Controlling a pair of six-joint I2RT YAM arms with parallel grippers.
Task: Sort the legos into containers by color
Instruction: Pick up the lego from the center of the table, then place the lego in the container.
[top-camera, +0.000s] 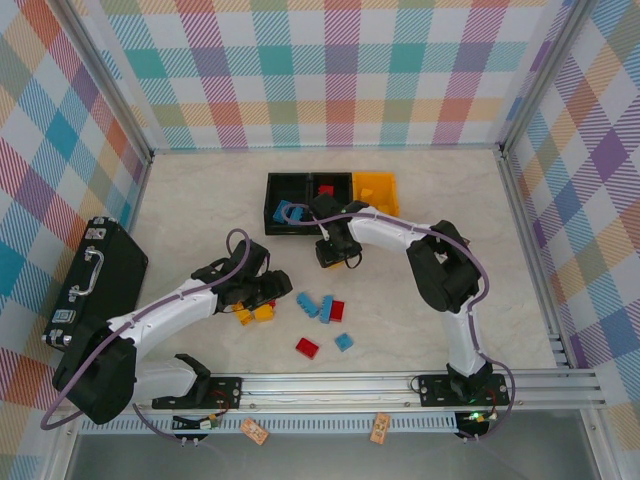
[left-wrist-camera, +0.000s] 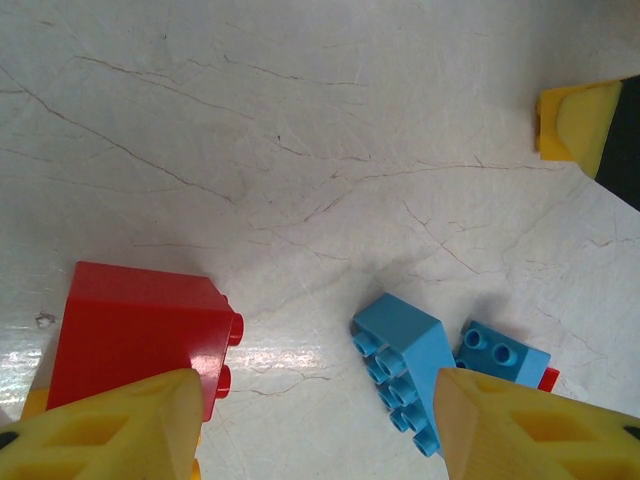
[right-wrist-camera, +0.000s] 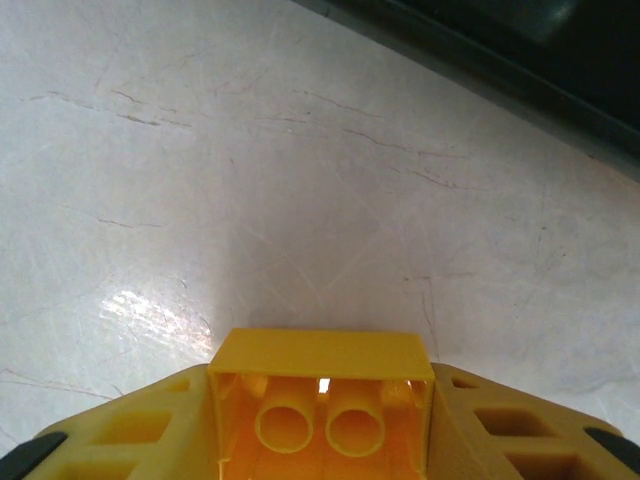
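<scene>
Pale marbled table (top-camera: 200, 200) inside bright checked walls (top-camera: 330, 70). Tiny orange tags (top-camera: 380, 430) by the near rail (top-camera: 330, 385), too small to read. Left arm (top-camera: 160, 310) bent low, left claw (left-wrist-camera: 315, 420) apart above red brick (left-wrist-camera: 140, 330) and blue bricks (left-wrist-camera: 405, 350). Right arm (top-camera: 400, 235) curled, right claw (right-wrist-camera: 320, 425) clamped on yellow brick (right-wrist-camera: 320, 355), just beside the bins (top-camera: 270, 200) toward the far edge.

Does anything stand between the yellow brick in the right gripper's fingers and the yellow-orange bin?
Nothing visible does. Bare table lies ahead of the yellow brick; the yellow-orange bin sits just beyond, up and right in the top view. Only its rim needs clearing.
</scene>
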